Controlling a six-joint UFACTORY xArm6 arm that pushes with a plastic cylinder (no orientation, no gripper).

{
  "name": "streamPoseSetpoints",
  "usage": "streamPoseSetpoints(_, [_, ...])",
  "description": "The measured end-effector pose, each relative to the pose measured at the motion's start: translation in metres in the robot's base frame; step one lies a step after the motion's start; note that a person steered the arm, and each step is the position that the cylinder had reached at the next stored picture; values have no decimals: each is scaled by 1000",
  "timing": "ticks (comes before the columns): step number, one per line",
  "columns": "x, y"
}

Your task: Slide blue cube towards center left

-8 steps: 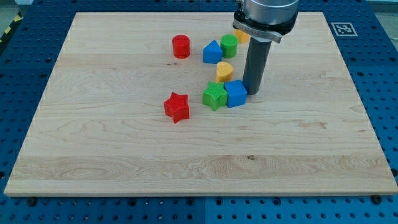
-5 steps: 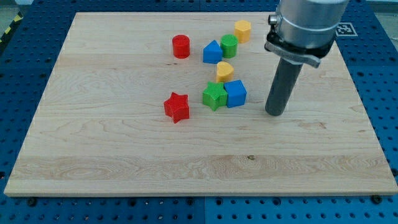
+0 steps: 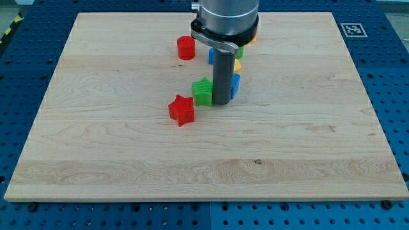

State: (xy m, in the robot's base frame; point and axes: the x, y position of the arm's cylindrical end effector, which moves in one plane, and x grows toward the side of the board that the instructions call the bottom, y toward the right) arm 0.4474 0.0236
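The blue cube (image 3: 236, 85) lies near the board's middle, mostly hidden behind my rod; only its right edge shows. My tip (image 3: 222, 103) rests on the board just in front of the cube, at its lower left. A green block (image 3: 202, 91) sits directly to the left of the rod, touching or nearly touching it. A red star (image 3: 181, 110) lies below and to the left of the green block.
A red cylinder (image 3: 186, 48) stands near the view's top. A blue block (image 3: 210, 56), a yellow block (image 3: 238, 66), a green cylinder (image 3: 240, 51) and a yellow block (image 3: 253, 39) are partly hidden behind the arm. The wooden board (image 3: 96, 160) lies on a blue perforated table.
My tip swung out to the right, then came back left to the blue cube's lower left. The green block has shifted left, toward the red star. The blue cube has moved slightly left and up.
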Motion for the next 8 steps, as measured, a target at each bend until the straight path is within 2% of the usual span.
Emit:
streamPoseSetpoints(2, [0,64])
streamPoseSetpoints(3, [-2,65])
streamPoseSetpoints(5, [-19,9])
streamPoseSetpoints(8, [-34,36])
